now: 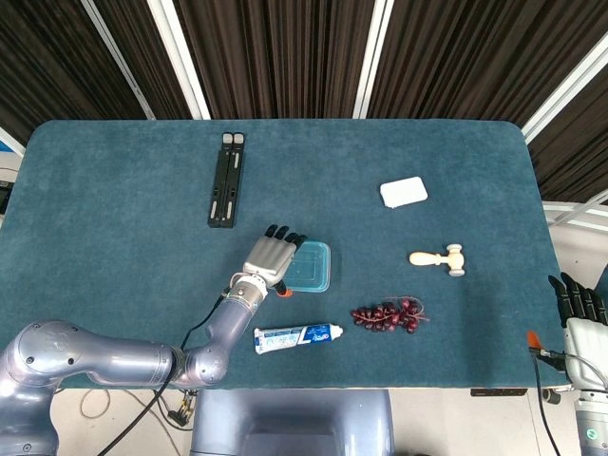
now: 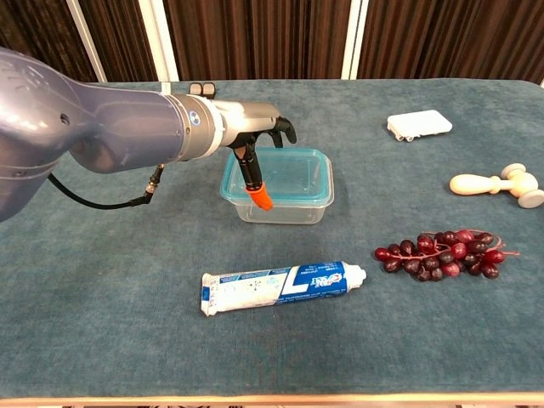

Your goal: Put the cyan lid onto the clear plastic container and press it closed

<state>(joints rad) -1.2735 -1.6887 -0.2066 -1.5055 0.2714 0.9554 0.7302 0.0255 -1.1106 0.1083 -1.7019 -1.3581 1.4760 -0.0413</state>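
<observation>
1. Left robot hand (image 2: 255, 136) rests along the left edge of the cyan lid (image 2: 285, 174), fingers extended over its rim, orange-tipped thumb (image 2: 259, 197) hanging down the near-left side; it grips the lid.
2. The lid lies flat on the clear plastic container (image 2: 280, 208), directly right of this robot hand on the teal felt surface (image 1: 114, 190).
3. White-and-blue toothpaste tube (image 2: 280, 286) lies nearer the robot than the hand.
4. Right robot hand (image 1: 581, 309) sits off the surface edge, fingers straight, empty.

Silver-grey left arm (image 2: 93, 127) w/ black cable; left hand (image 1: 270, 256) grey, black fingers, orange thumb tip.
</observation>
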